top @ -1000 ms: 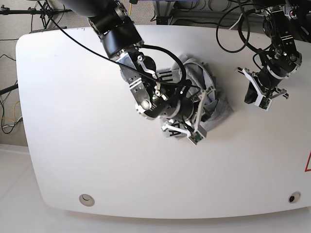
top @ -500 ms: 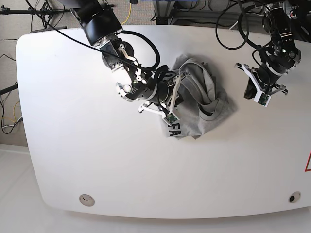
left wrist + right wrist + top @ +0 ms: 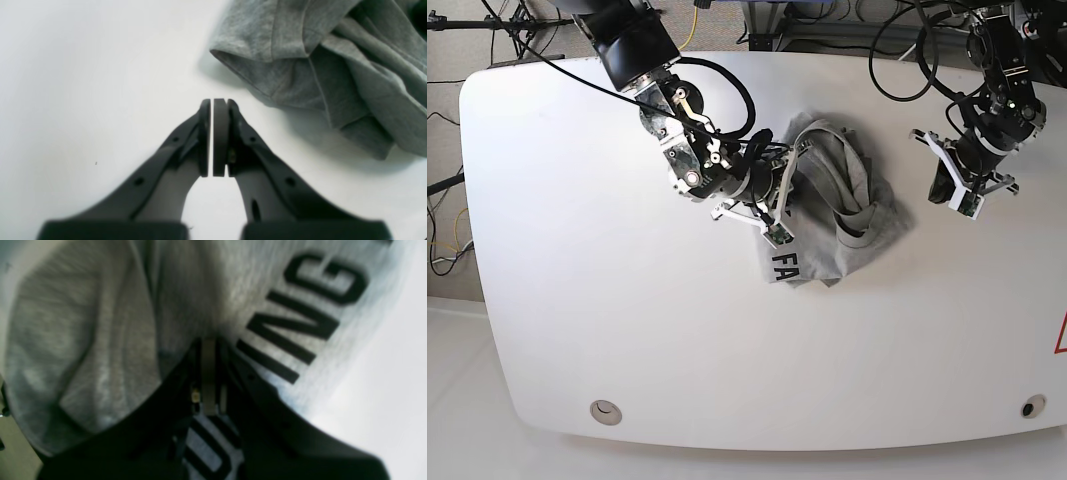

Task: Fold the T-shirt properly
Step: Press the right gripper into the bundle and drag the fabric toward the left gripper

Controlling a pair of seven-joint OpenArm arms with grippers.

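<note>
Right claw (image 3: 209,373) closed, empty, above T-shirt (image 3: 842,215) lettered panel; left claw (image 3: 213,133) closed, empty, beside hem. Risk: single-point pull drags bunched heap, tightening tangle.

Base view overhead on the table (image 3: 577,330); wrist views close, both sharing the T-shirt (image 3: 847,215).

Heather-grey T-shirt (image 3: 837,215) crumpled in heap, mid-table, black block lettering partly showing at lower edge.
</note>
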